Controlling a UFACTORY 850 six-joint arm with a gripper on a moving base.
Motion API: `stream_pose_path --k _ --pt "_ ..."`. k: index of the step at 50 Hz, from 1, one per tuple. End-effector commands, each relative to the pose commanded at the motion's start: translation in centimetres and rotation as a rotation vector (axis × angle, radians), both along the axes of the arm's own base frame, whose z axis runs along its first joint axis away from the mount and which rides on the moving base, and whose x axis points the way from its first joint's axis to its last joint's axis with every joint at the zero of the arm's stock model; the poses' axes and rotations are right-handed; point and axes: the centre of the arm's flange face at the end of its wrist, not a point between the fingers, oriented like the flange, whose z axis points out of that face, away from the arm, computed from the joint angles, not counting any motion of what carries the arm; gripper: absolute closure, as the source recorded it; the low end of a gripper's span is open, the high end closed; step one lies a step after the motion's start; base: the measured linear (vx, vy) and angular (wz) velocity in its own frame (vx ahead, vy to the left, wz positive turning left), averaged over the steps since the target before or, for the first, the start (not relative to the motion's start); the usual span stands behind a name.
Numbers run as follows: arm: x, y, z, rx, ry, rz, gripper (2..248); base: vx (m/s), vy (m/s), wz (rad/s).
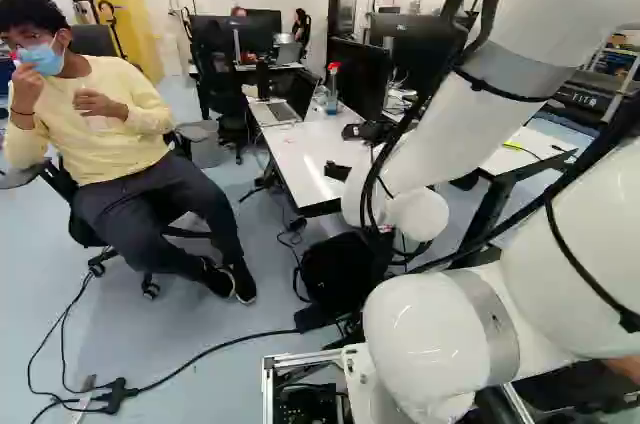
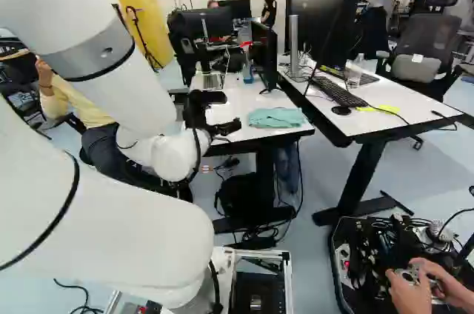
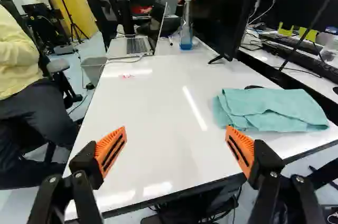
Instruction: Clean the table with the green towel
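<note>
Fingers [image 3: 111,150] wide apart; soft, light towel [image 3: 269,110] on bench [image 3: 158,92] judged best pinched at its folded middle.

Folded green towel [image 3: 274,110] on table [image 3: 153,102]

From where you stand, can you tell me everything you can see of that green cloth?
The cloth is a pale blue-green towel, soft-looking like fabric, folded loosely into a flat, uneven stack with wrinkles on top. It lies on the white table, near the edge closest to me and to the side by the second desk. A black screen stands farther back. My gripper is open and not touching it; the towel rests only on the table.
</note>
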Motion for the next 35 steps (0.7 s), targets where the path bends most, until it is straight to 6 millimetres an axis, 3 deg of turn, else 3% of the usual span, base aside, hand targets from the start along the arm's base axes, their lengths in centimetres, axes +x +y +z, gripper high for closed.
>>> stream_pose_path --k 35 --pt "3.8 -2.8 3.0 0.001 -0.053 -0.097 3 0.000 0.000 0.000"
